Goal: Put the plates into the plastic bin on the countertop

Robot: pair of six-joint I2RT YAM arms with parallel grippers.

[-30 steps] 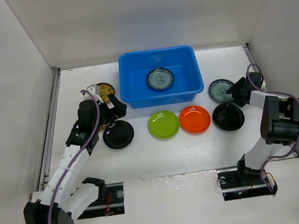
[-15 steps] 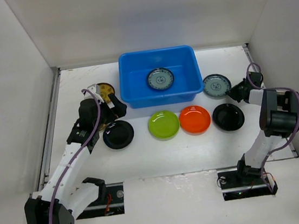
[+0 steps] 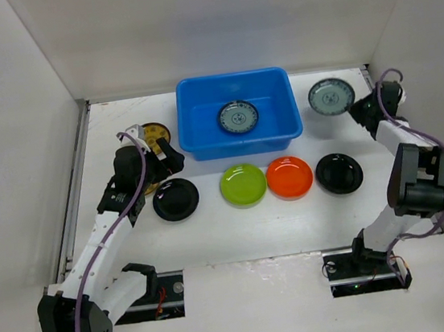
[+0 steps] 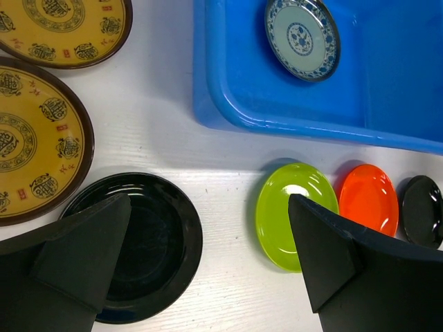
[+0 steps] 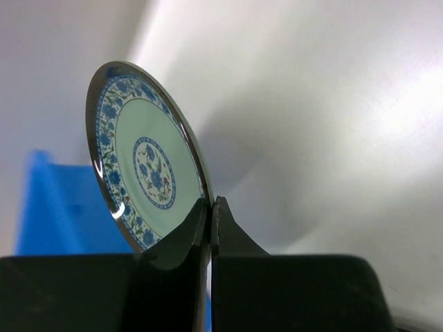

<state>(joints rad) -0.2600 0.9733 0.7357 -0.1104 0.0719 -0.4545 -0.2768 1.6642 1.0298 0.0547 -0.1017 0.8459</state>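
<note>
**Right claw grips patterned plate beside blue bin**

A blue-patterned plate (image 3: 331,96) sits pinched by its rim in the right claw (image 3: 359,110), whose jaws are clamped tight on the edge. The overhead view puts it just past the far right corner of the blue bin (image 3: 191,113). From the wrist camera the plate (image 5: 149,173) stands nearly on edge above the closed claw (image 5: 210,207), with the bin showing blue behind it.

A matching plate (image 3: 238,117) lies flat on the bin floor.

Four plates line the white bench (image 3: 295,230) in front of the bin: a black plate (image 3: 176,200), a green plate (image 3: 243,184), an orange plate (image 3: 289,177) and a second black plate (image 3: 339,172). The green and orange ones almost touch.

Two yellow-brown plates (image 4: 66,28) (image 4: 34,138) lie side by side left of the bin.

The left claw (image 3: 164,158) hangs near them with jaws spread wide and holds nothing. In its own camera it (image 4: 208,200) hovers over the first black plate and the green one.
</note>
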